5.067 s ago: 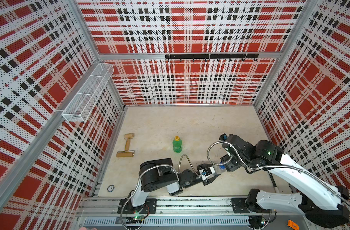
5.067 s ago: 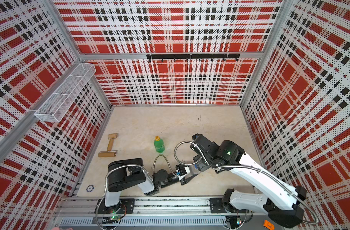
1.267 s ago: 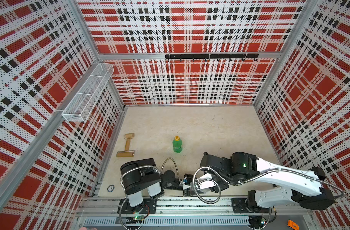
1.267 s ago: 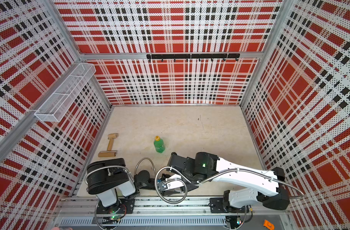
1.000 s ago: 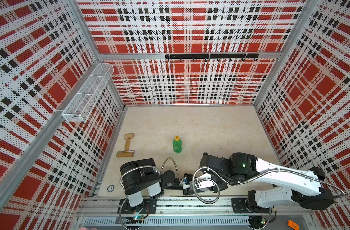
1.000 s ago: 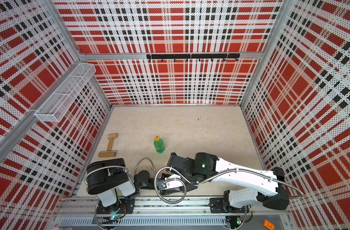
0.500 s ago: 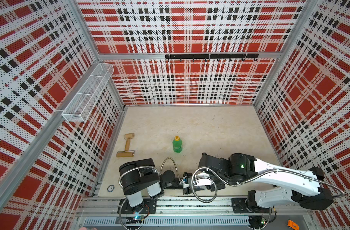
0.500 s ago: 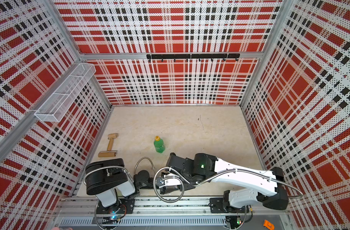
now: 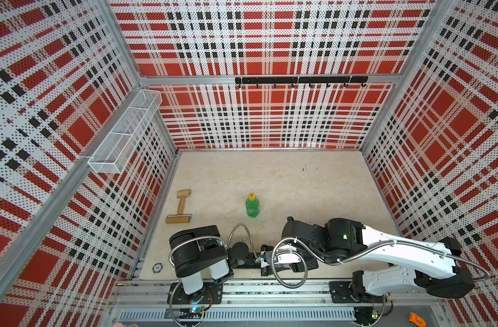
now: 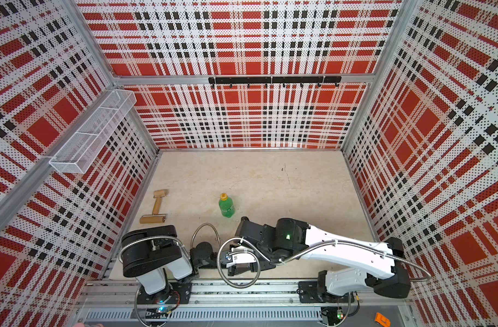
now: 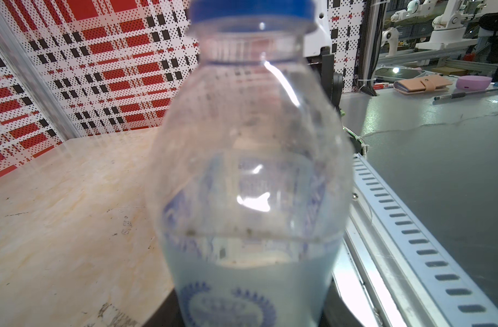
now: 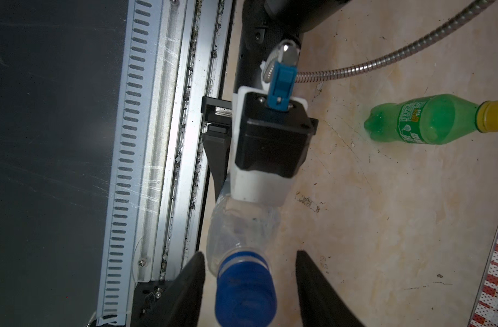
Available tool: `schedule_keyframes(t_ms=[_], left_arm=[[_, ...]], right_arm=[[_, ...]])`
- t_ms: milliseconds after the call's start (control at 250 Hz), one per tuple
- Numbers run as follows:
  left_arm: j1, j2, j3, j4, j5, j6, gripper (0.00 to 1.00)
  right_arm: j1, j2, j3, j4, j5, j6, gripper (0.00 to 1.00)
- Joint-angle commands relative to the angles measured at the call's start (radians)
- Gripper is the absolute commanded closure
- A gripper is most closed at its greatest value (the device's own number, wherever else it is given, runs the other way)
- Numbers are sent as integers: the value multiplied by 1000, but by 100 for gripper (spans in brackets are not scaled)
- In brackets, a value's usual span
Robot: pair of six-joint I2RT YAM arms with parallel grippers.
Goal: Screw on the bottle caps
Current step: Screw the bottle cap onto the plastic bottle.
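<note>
You had the blue round plastic screw cap [image 12: 245, 291] seated on the neck of the small clear plastic bottle [image 12: 242, 226]; how far it was threaded I could not tell. Your left gripper [image 12: 246, 195] was clamped on that bottle's body at the front edge of the beige table [image 9: 270, 181], beside the aluminium rail [image 12: 163, 141]. Your right gripper [image 12: 249, 254] stood with jaws apart, one finger on either side of the cap, neither touching it. The translucent green plastic bottle [image 9: 252, 208] stood upright mid-table, well apart, with its yellow-orange cap [image 9: 251, 196] on. A wooden roller [image 9: 180, 209] lay near the left wall, and a dark round chip [image 9: 157, 267] at the front left corner.
</note>
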Motion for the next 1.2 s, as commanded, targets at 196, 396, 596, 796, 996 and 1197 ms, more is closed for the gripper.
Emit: schedule_keyframes(t_ms=[196,396,596,796,996,1197], left_arm=[[0,-8,3,32,-3,8,49],[1,-8,5,33,1,7,50],[0,-8,5,33,1,6,50],[0,-15,2,32,1,8,50],[0,-17,2,32,3,10,51],[0,-18,2,32,1,8,51]], right_arm=[[7,-75,68,-69,36,17,43],[7,-96,38,-81,42,17,42],[7,-72,10,-35,86,-6,42],[7,-54,6,-16,106,-19,42],[7,-42,-1,-8,105,-23,42],[7,-33,1,8,106,-23,42]])
